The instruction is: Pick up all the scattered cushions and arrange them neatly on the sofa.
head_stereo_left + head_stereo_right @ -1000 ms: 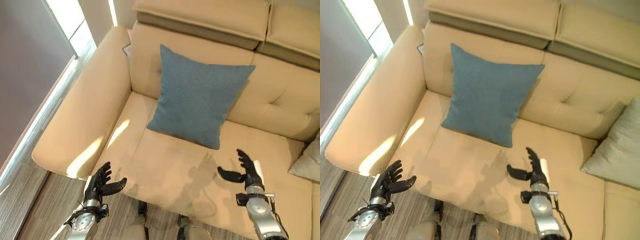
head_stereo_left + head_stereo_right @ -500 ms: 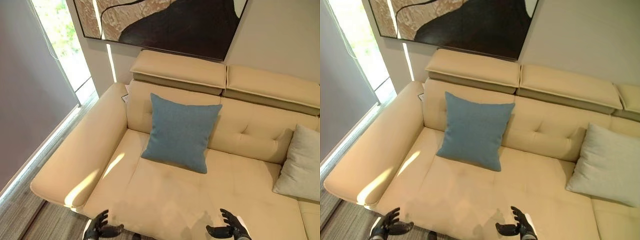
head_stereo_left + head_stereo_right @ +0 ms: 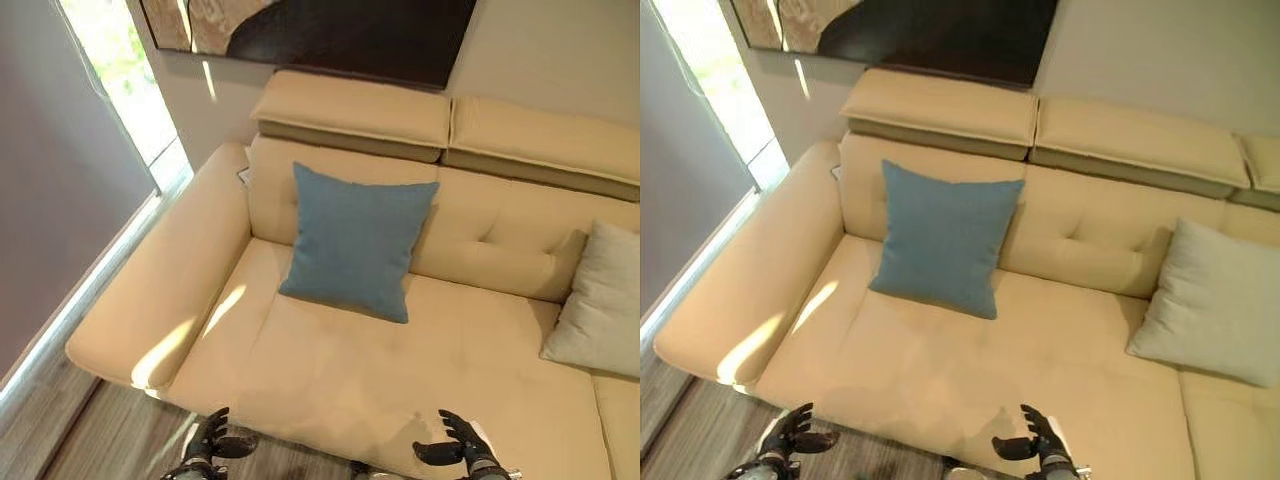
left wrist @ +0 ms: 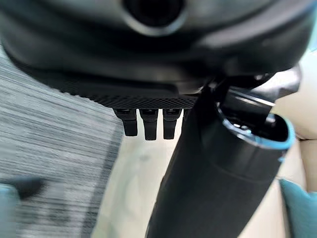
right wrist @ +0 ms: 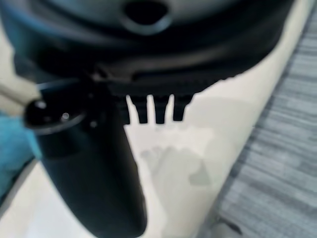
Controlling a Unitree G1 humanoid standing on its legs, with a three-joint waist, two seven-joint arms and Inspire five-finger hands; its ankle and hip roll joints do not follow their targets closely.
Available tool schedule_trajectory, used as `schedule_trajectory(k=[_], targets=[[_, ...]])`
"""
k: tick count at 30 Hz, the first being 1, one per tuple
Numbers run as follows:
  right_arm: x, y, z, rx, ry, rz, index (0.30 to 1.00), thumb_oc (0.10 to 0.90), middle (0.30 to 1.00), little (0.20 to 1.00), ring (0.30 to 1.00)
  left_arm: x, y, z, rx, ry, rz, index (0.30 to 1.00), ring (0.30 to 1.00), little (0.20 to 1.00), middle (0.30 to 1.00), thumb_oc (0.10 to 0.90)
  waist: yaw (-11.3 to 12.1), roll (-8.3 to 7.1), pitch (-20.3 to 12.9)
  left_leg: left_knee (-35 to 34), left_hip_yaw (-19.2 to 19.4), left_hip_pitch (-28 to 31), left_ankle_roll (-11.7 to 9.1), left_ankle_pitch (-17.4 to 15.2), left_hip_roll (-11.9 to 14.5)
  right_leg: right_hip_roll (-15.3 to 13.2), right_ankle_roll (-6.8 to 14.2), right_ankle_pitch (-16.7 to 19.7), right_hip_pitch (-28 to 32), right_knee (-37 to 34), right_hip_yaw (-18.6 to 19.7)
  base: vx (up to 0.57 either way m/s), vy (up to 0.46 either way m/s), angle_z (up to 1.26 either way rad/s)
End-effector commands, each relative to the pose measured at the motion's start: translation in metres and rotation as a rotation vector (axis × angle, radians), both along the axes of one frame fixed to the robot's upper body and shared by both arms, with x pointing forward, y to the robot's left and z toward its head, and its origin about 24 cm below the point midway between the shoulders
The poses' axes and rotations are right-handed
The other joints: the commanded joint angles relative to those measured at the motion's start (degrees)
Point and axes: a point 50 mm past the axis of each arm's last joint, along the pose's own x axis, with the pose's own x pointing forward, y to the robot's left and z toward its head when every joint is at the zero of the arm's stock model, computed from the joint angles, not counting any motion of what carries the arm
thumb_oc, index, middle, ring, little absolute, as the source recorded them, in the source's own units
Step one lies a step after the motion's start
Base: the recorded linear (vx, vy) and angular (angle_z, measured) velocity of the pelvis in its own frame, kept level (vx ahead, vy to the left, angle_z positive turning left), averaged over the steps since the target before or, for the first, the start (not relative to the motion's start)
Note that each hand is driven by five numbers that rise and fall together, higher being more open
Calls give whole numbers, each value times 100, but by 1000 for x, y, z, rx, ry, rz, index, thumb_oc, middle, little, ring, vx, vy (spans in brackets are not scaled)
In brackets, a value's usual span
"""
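Blue cushion point(image 3: 355, 240) leaning upright against the sofa point(image 3: 330, 370) backrest at about 12 o'clock; grey cushion point(image 3: 1215, 300) at 2 o'clock (cut off by the frame edge). Both look soft and light, best gripped at an edge. Left hand point(image 3: 212, 440) and right hand point(image 3: 455, 450) hover empty, fingers loosely spread.

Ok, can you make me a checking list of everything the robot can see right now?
Surface: cream sofa, seat bare in the middle.
Job's things: blue cushion leaning upright on the backrest; grey cushion leaning at the right end.
Clutter: nothing seen.
Hands: left hand and right hand open, empty, low at the seat's front edge.
Cables: nothing seen.
Surroundings: dark painting on the wall, bright window, wood floor.
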Motion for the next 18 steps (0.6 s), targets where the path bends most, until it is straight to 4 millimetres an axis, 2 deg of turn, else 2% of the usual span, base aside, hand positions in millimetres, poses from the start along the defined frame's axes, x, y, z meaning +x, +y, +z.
schedule_trajectory(k=[1, 2, 3, 4, 6, 8, 9, 10, 11, 12, 13, 14, 15, 16, 18], targets=[[12, 5, 4, 0, -54, 7, 900, 800, 900, 900, 900, 7, 23, 15, 109, -88, -21, 900, 900, 900, 900, 800, 105, -171, -45, -207, -12, 388, 252, -411, -249, 166, 590, -315, -296, 22, 104, -203, 215, 40], [15, 7, 3, -6, -45, 23, 900, 800, 900, 900, 900, 8, 22, 15, 109, -91, -34, 900, 900, 900, 900, 800, 94, -181, -48, -576, -36, 501, 375, -629, -370, 71, 696, -136, -441, 22, 127, -205, 222, 22], [15, 9, 2, -9, -37, 33, 900, 800, 900, 900, 900, 8, 21, 15, 111, -90, -38, 900, 900, 900, 900, 800, 100, -178, -24, -689, -28, 524, 421, -639, -411, 28, 743, -60, -529, 48, 123, -207, 222, 2], [15, 9, 2, -9, -37, 33, 900, 800, 900, 900, 900, 8, 21, 15, 111, -90, -38, 900, 900, 900, 900, 800, 102, -180, -25, -697, -26, 526, 423, -633, -414, 26, 745, -58, -532, 47, 126, -183, 168, -5], [18, 16, -1, -21, -12, 85, 900, 800, 900, 900, 900, 1, 24, 10, 125, -51, -34, 900, 900, 900, 900, 800, 215, -247, 62, -868, -43, 452, 545, -566, -588, -148, 937, 104, -715, 45, 77, -288, 230, -11], [17, 19, -2, -17, 0, 97, 900, 800, 900, 900, 900, -3, 26, 9, 130, -34, -27, 900, 900, 900, 900, 800, 256, -277, 106, -910, -38, 439, 579, -516, -624, -221, 989, 139, -759, 81, 42, -218, 135, -16], [18, 22, -3, -13, 4, 103, 900, 800, 900, 900, 900, -4, 29, 8, 144, -21, -34, 900, 900, 900, 900, 800, 249, -301, 176, -956, -74, 412, 615, -435, -638, -284, 1082, 228, -843, 225, 143, -344, 117, -22], [23, 24, -3, -5, 7, 104, 900, 800, 900, 900, 900, 1, 32, 9, 155, -20, -28, 900, 900, 900, 900, 800, 286, -285, 295, -951, -75, 265, 678, -317, -599, -213, 1053, -70, -927, 645, 548, -440, 145, -16], [21, 24, -5, 1, 17, 98, 900, 800, 900, 900, 900, 1, 34, 10, 158, -18, -19, 900, 900, 900, 900, 800, 318, -284, 293, -955, -73, 187, 712, -253, -607, -213, 1008, -182, -878, 859, 650, -321, 93, -12], [21, 25, -5, 2, 17, 98, 900, 800, 900, 900, 900, 1, 35, 10, 159, -18, -19, 900, 900, 900, 900, 800, 312, -297, 282, -958, -76, 169, 714, -237, -622, -228, 1011, -176, -896, 860, 652, -192, 51, -11], [20, 25, -6, 6, 21, 93, 900, 800, 900, 900, 900, 0, 36, 9, 157, -9, -10, 900, 900, 900, 900, 800, 358, -284, 274, -954, -80, 78, 765, -168, -614, -217, 920, -316, -830, 1143, 678, -226, 57, 0], [15, 24, -8, 11, 39, 85, 900, 800, 900, 900, 900, -7, 39, 6, 158, 25, -6, 900, 900, 900, 900, 800, 449, -257, 239, -959, -90, -30, 811, -65, -578, -139, 808, -623, -653, 1599, 721, -224, 57, 5], [15, 25, -8, 11, 38, 85, 900, 800, 900, 900, 900, -7, 39, 6, 158, 25, -6, 900, 900, 900, 900, 800, 445, -264, 227, -961, -93, -48, 812, -53, -586, -147, 809, -613, -668, 1594, 720, -201, 40, 9], [11, 24, -10, 15, 53, 76, 900, 800, 900, 900, 900, -10, 40, 5, 159, 44, -6, 900, 900, 900, 900, 800, 500, -248, 176, -967, -88, -120, 839, -1, -558, -121, 787, -764, -568, 1822, 735, -129, -25, -10], [1, 26, -15, 33, 96, 59, 900, 800, 900, 900, 900, -21, 46, 0, 175, 98, -5, 900, 900, 900, 900, 800, 672, -322, -21, -935, -6, -327, 822, 71, -549, -131, 763, -974, -66, 1674, 695, -143, -59, -6]])
